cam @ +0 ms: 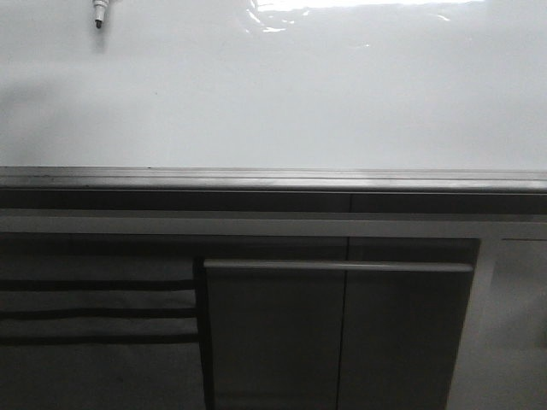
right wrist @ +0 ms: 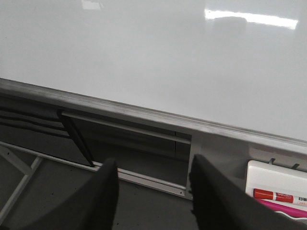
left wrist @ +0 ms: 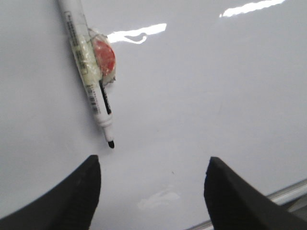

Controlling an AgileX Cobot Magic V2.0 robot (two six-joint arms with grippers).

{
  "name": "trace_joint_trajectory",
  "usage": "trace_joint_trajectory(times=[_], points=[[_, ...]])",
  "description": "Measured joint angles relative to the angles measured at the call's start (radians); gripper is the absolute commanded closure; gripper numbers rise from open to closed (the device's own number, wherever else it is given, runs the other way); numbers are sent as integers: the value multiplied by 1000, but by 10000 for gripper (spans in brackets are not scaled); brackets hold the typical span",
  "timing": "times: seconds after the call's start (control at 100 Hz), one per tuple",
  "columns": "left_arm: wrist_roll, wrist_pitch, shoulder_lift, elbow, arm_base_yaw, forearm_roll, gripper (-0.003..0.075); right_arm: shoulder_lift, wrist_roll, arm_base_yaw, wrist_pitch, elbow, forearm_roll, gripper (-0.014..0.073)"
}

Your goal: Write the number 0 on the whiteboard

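The whiteboard (cam: pixel 282 94) is glossy white and blank; no number 0 shows on it. A white marker (left wrist: pixel 86 72) with a black tip hangs on the board, taped to a red round holder (left wrist: pixel 104 56); its tip shows at the top left of the front view (cam: pixel 99 15). My left gripper (left wrist: pixel 152 165) is open and empty, facing the board just below the marker tip. My right gripper (right wrist: pixel 152 167) is open and empty, lower, in front of the dark cabinet under the board's grey rail (right wrist: pixel 144 115).
Grey rail (cam: pixel 273 179) runs along the board's lower edge. Dark grey cabinet fronts (cam: pixel 273 333) lie beneath. A white eraser holder with a red-labelled marker (right wrist: pixel 278 191) sits at the right under the rail. A faint smudge (left wrist: pixel 158 199) marks the board.
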Motion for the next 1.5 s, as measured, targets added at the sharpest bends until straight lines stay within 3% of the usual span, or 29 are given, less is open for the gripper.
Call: trace_joint_trajectory(times=[0.29,0.78,1.19,1.33,1.5], points=[[-30,63,188,-194,54,0,300,0,-4,0,11,0,2,286],[-31,75,324,-284,75,7,308,0,-4,0,11,0,2,286],[-31,69,335,-287,75,35,671,0,-6,0,13,0,2,286],[-31,69,335,-287,75,48,741,0,-6,0,13,0,2,286],[-11,102,330,-287,75,56,740,0,-6,0,13,0,2,286]])
